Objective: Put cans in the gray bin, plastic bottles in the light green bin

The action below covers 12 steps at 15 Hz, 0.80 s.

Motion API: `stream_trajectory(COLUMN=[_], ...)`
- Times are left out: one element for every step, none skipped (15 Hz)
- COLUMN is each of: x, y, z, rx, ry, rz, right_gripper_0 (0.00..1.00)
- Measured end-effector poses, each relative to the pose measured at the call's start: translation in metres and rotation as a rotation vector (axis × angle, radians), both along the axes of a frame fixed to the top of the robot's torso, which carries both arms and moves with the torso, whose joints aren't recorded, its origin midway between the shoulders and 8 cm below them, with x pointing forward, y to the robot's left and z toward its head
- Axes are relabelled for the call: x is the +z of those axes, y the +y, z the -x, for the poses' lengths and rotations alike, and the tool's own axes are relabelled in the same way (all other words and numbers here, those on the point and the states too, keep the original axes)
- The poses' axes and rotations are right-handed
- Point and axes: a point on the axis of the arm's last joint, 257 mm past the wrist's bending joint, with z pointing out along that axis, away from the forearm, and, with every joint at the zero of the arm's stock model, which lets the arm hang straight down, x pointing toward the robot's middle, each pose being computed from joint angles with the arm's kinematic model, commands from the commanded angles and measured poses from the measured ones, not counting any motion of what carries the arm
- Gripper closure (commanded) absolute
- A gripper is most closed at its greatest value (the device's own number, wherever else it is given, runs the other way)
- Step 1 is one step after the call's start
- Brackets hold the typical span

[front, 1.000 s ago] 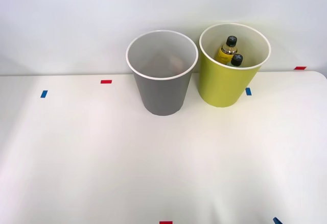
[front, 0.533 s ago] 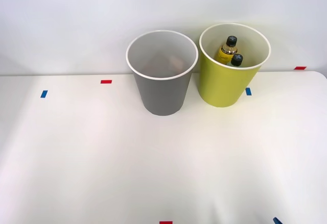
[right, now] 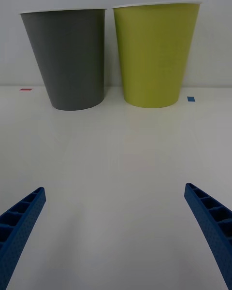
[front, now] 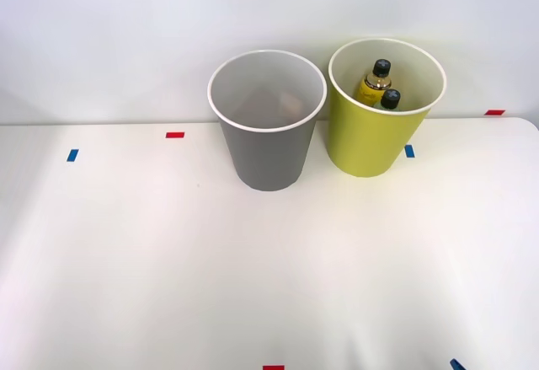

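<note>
Gray bin [front: 268,155] and light green bin [front: 367,138] side by side at the tabletop's [front: 253,269] far edge.
We see two plastic bottles [front: 376,83] upright in the green one; our right gripper [right: 116,232] faces them, fingers [right: 210,222] spread wide, holding nothing.

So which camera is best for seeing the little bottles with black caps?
The front view: it looks down into the round yellow-green plastic bin, where both black-capped bottles stand. The right wrist view sees that bin's outside wall, which hides them.

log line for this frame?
right claw: open, holding nothing | bottles: in green bin | gray bin: upright, beside green
</note>
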Motion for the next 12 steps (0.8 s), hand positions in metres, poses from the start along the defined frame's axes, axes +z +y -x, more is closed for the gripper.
stream_trajectory(x=[0.0,0.0,0.0,0.0,0.0,0.0,0.0,0.0,0.0,0.0,0.0,0.0], y=[0.0,0.0,0.0,0.0,0.0,0.0,0.0,0.0,0.0,0.0,0.0,0.0], z=[0.0,0.0,0.0,0.0,0.0,0.0,0.0,0.0,0.0,0.0,0.0,0.0], rx=[0.0,0.0,0.0,0.0,0.0,0.0,0.0,0.0,0.0,0.0,0.0,0.0], ry=[0.0,0.0,0.0,0.0,0.0,0.0,0.0,0.0,0.0,0.0,0.0,0.0], rz=[0.0,0.0,0.0,0.0,0.0,0.0,0.0,0.0,0.0,0.0,0.0,0.0], right_gripper_0=[0.0,0.0,0.0,0.0,0.0,0.0,0.0,0.0,0.0,0.0,0.0,0.0])
